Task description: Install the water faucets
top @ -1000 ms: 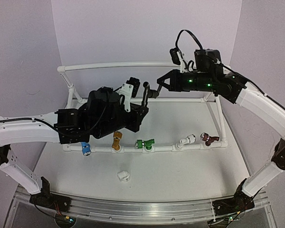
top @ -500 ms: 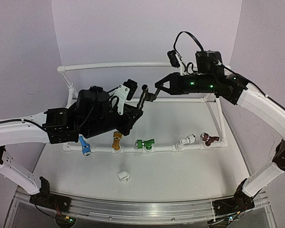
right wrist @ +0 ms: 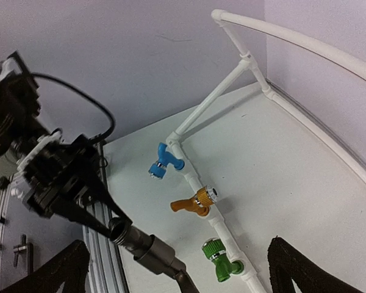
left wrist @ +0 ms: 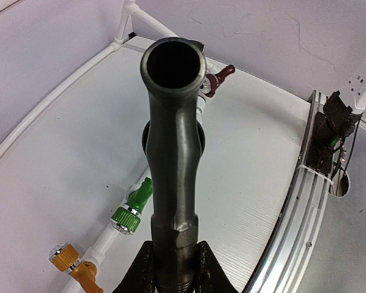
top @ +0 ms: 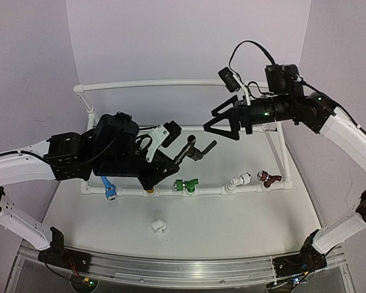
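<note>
No legible text, label, brand, number or sign in any view; dark grey faucet (left wrist: 174, 152), green faucet (top: 186, 184), white pipe frame (top: 152, 83), table (top: 244, 226) all unmarked so far as visible.

White pipe frame (top: 146, 84), table (top: 232, 226), perhaps aluminium rail (top: 171, 268)

left gripper (top: 172, 160) clamped on grey faucet (top: 195, 149) mid-frame; right gripper (top: 220, 126) jaws wide, up-right of it, not touching.

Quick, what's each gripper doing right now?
Left gripper: closed, holding the dark grey faucet.
Right gripper: open, holding nothing.
</note>
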